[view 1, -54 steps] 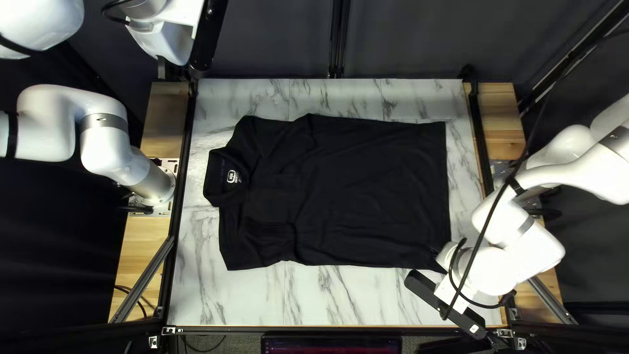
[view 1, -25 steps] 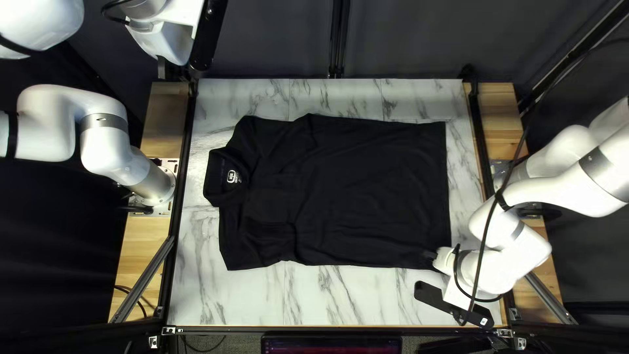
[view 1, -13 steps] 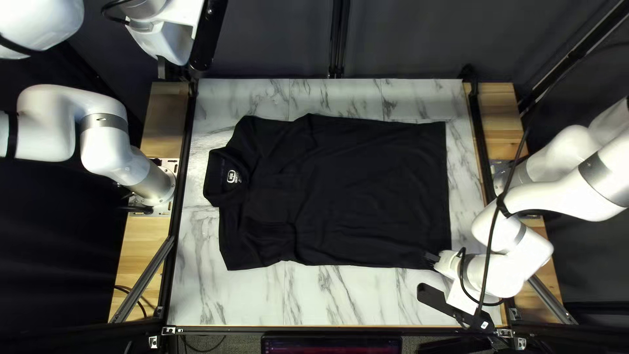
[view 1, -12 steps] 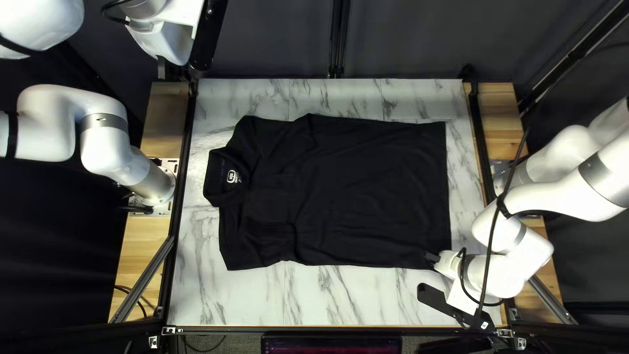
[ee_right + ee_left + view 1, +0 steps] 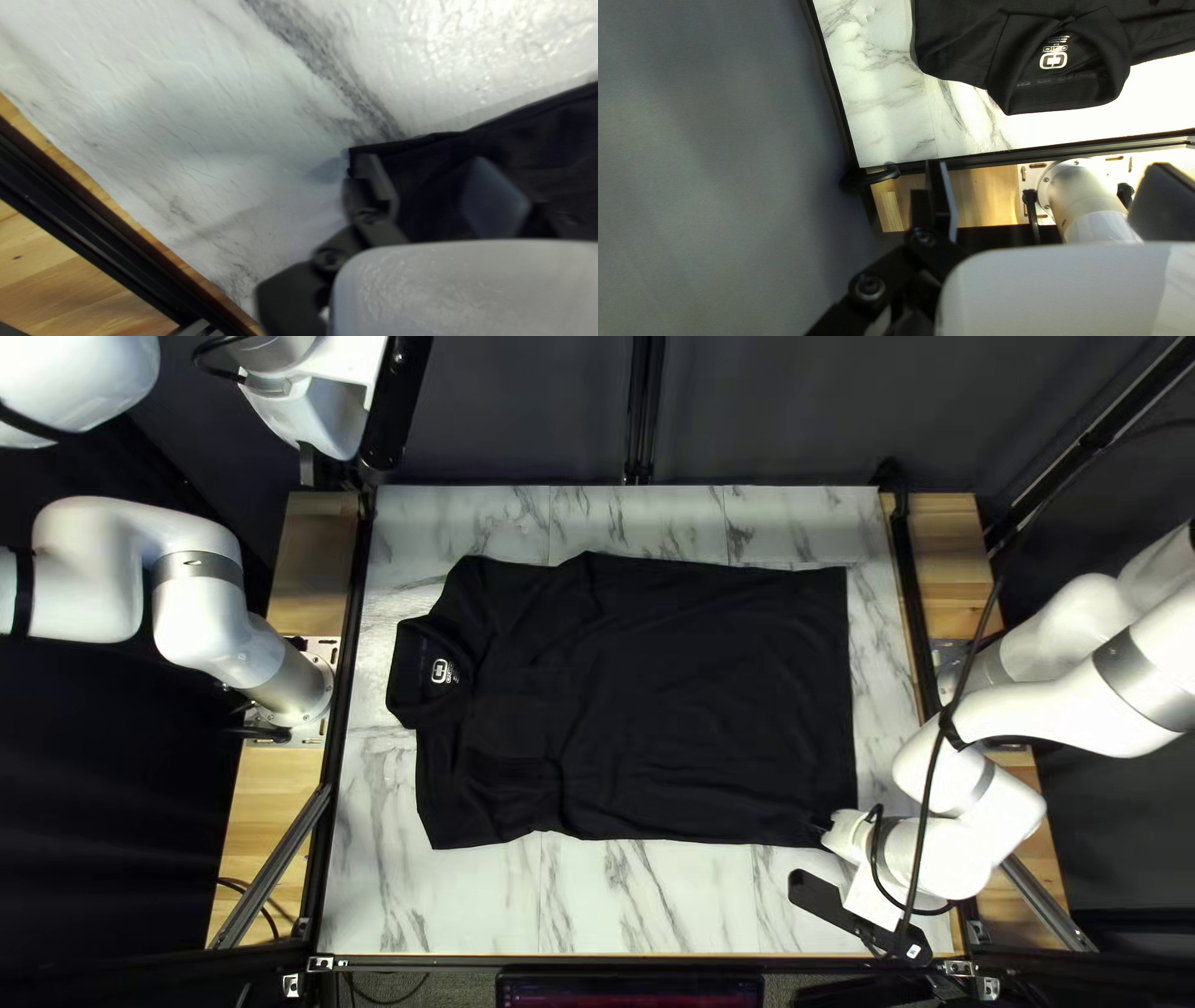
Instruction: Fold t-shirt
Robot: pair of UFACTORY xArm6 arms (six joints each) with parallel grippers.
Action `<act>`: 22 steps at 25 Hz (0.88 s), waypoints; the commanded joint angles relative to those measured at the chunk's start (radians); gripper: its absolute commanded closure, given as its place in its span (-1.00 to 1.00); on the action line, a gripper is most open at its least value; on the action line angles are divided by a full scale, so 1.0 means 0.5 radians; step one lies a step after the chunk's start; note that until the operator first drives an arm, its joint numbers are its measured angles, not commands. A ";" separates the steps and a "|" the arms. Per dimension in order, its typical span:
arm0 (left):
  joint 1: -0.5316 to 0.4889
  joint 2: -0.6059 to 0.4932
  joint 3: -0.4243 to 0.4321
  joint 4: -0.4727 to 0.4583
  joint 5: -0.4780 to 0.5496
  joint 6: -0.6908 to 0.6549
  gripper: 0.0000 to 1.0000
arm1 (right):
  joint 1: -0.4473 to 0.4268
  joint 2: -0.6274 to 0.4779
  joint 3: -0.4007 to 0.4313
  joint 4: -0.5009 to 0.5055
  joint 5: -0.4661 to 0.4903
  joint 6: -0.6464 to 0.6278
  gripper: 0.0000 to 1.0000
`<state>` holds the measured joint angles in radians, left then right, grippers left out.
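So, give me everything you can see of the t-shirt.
The t-shirt is plain black, of thin-looking, smooth cloth, with a turned-down collar, short sleeves and a small white print inside the neck. It lies spread on the marble-patterned tabletop, body not yet folded, slightly wrinkled, mostly around the sleeves. Its collar points toward the left arm's base, its hem toward the right arm's side. The right end effector is open at the near hem corner; whether it touches the cloth, I cannot tell.

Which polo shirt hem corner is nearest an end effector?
The near hem corner, at my right end effector; the far corner lies toward the curtain.
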<state>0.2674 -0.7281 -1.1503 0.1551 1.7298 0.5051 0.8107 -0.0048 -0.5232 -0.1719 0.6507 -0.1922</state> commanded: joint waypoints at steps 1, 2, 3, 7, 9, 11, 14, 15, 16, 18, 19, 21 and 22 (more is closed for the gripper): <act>0.000 0.000 0.000 0.000 0.000 0.000 -1.00 | -0.008 0.001 -0.024 -0.005 0.022 -0.010 1.00; 0.000 0.000 0.000 0.000 0.000 0.000 -1.00 | -0.006 -0.007 -0.037 -0.005 0.044 -0.011 1.00; 0.000 0.000 0.000 0.000 0.000 0.000 -1.00 | 0.002 -0.021 -0.060 -0.008 0.086 -0.007 1.00; 0.000 0.000 0.000 0.000 0.000 0.000 -1.00 | 0.026 -0.033 -0.094 -0.011 0.149 0.011 0.11; 0.000 0.000 0.000 0.000 0.000 0.000 -1.00 | 0.044 -0.022 -0.093 -0.001 0.150 0.024 -1.00; 0.000 0.000 0.000 0.000 0.000 0.000 -1.00 | 0.055 -0.013 -0.067 0.010 0.118 0.035 -1.00; 0.000 0.000 0.000 0.000 0.000 0.000 -1.00 | 0.062 -0.018 -0.023 0.018 0.068 0.041 -1.00; 0.000 0.000 0.000 0.000 0.000 0.000 -1.00 | 0.060 -0.018 -0.021 0.019 0.063 0.040 -1.00; 0.000 0.000 0.000 0.000 0.000 0.000 -1.00 | 0.053 -0.013 -0.022 0.018 0.053 0.034 -1.00; 0.000 0.000 0.000 0.000 0.000 0.000 -1.00 | 0.045 0.002 -0.020 0.014 0.028 0.029 -1.00; 0.000 0.000 0.000 0.000 0.000 0.000 -1.00 | 0.045 0.012 -0.016 0.010 0.011 0.035 -1.00; 0.000 0.000 0.000 0.000 0.000 0.000 -1.00 | 0.045 0.026 -0.016 0.007 -0.006 0.042 -1.00; 0.000 0.000 0.000 0.000 0.000 0.000 -1.00 | 0.045 0.028 -0.017 0.007 -0.008 0.045 -1.00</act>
<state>0.2674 -0.7281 -1.1503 0.1551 1.7298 0.5051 0.8335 0.0043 -0.5316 -0.1672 0.6537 -0.1729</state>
